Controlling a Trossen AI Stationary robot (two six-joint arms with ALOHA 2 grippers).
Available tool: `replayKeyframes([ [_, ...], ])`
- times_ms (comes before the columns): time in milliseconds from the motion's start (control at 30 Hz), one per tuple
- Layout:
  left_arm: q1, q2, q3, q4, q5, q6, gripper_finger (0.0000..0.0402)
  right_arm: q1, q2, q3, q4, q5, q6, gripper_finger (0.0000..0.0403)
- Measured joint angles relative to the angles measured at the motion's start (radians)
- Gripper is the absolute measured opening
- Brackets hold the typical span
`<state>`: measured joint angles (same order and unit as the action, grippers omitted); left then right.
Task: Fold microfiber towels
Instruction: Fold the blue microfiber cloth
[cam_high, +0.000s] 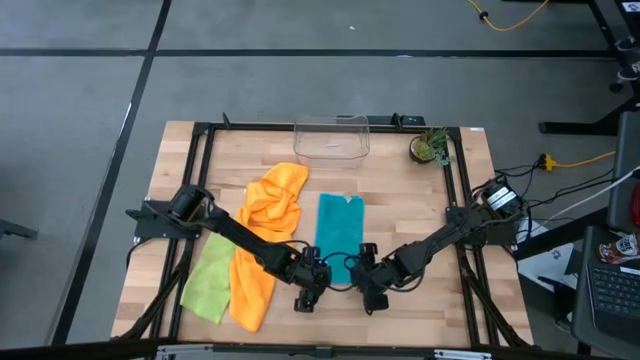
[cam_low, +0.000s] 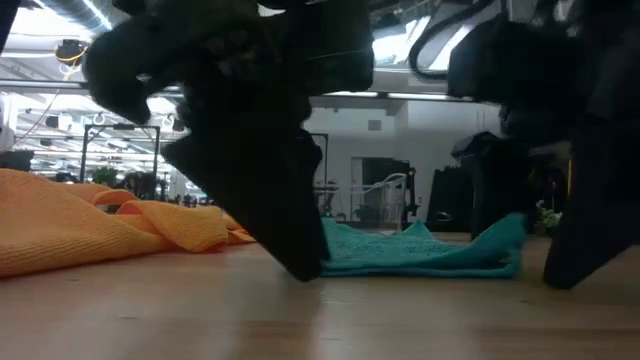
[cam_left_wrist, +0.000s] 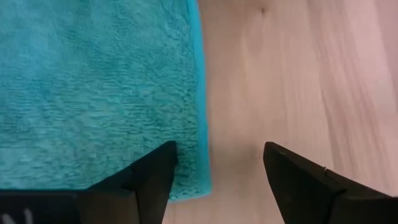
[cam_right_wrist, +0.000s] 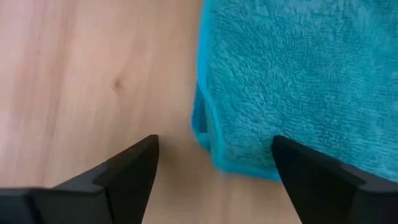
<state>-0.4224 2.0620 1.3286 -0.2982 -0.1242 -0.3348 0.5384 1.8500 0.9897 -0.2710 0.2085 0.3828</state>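
Note:
The teal towel (cam_high: 338, 235) lies flat on the wooden table, a narrow rectangle running near to far; its near right corner (cam_right_wrist: 208, 134) shows more than one layer. My left gripper (cam_high: 308, 296) is open, pointing down at the towel's near left corner (cam_left_wrist: 198, 180), one finger over the cloth and one over bare wood. My right gripper (cam_high: 372, 296) is open, pointing down at the near right corner, standing the same way. An orange towel lies crumpled to the left, with the lime green towel (cam_high: 208, 285) beside it. My left gripper's fingertips are down at table level in the low view (cam_low: 305, 268); whether they touch the teal towel I cannot tell. My right gripper's fingertips (cam_low: 560, 275) are also down near the table; whether they touch the towel I cannot tell.
A clear plastic bin (cam_high: 332, 137) stands at the far edge, and a small plant (cam_high: 430, 148) at the far right. Black frame rails (cam_high: 200, 180) run along the table's sides. Bare wood lies to the right of the teal towel.

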Motion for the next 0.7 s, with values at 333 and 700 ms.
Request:
replayKeyframes([
  [333,0.001,0.002,0.002,-0.015,-0.038,-0.004,0.0237,-0.007,0.042,0.005,0.007,-0.027,0.026,0.0282],
  [700,-0.001,0.005,0.004,-0.075,-0.077,-0.005,0.0164,-0.008,0.044,0.005,-0.016,0.008,0.112,0.0167],
])
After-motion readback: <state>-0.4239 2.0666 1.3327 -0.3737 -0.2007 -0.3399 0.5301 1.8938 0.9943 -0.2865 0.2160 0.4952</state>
